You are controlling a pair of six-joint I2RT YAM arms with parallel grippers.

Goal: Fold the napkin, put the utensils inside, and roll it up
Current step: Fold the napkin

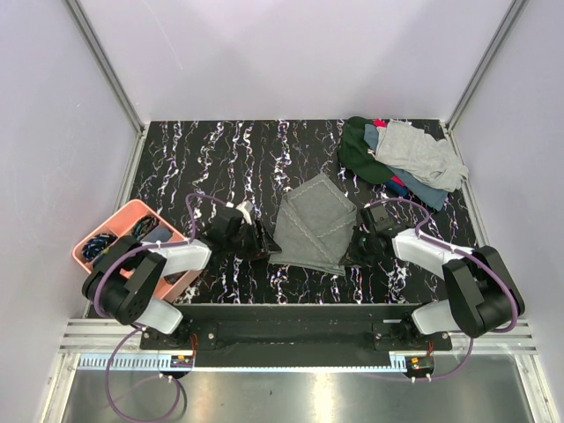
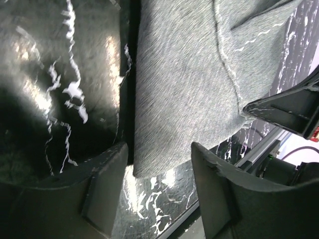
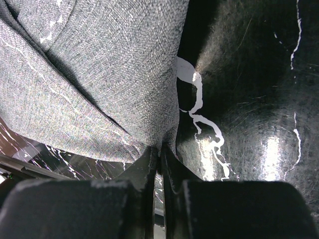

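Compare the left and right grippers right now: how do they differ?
The left gripper is open, fingers apart; the right gripper is shut. A corner of the napkin lies ungripped between the left's fingers; the right appears to pinch its edge. Both sit low at opposite sides of the napkin.

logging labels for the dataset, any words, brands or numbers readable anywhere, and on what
None readable. The napkin, the cloth heap and the pink tray show no print; the small boards on the front rail are too small to read.
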